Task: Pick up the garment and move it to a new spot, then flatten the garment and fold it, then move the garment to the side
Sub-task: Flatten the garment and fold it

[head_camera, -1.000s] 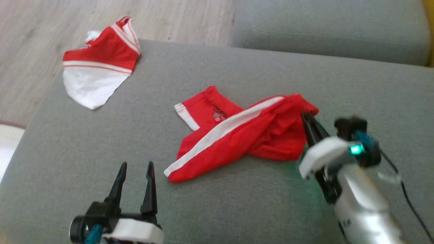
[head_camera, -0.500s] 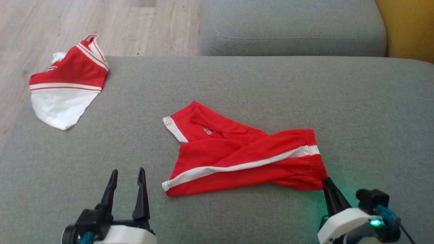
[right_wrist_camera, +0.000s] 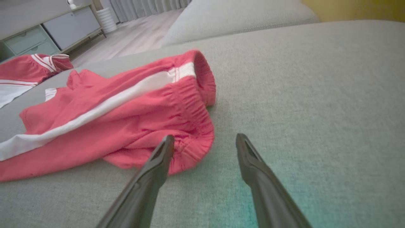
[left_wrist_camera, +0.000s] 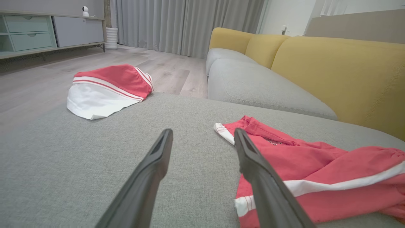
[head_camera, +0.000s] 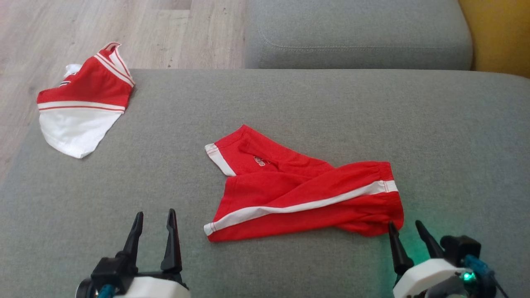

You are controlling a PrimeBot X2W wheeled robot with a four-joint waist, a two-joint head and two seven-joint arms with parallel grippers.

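The garment (head_camera: 302, 190), a pair of red shorts with a white side stripe, lies rumpled on the grey seat (head_camera: 290, 99), just off the middle of my head view toward 4 o'clock. One leg end, with a white cuff, points to 10 o'clock. The other leg hem lies at the garment's 7 o'clock end, and the gathered waistband is at its 3 o'clock end. The white stripe runs from that lower hem across to the waistband.

My right gripper (head_camera: 405, 225) sits at 5 o'clock in the head view with its fingers spread wide and nothing between them. One tip is at the waistband's lower corner. In the right wrist view that tip overlaps the elastic edge, and I cannot tell whether it touches the cloth. The other tip stands over bare grey fabric, where a green glow falls on the seat.

My left gripper (head_camera: 154, 215) is at 7 o'clock, also wide apart and empty, over bare seat. The lower leg hem lies near it at its 3 o'clock, not touching.

A red-and-white top (head_camera: 80, 103) lies at the seat's 10 o'clock corner, well apart from the shorts. The wooden floor (head_camera: 124, 25) shows at 11 o'clock, a grey cushion (head_camera: 356, 37) at 12 and a yellow backrest (head_camera: 501, 37) at 2.
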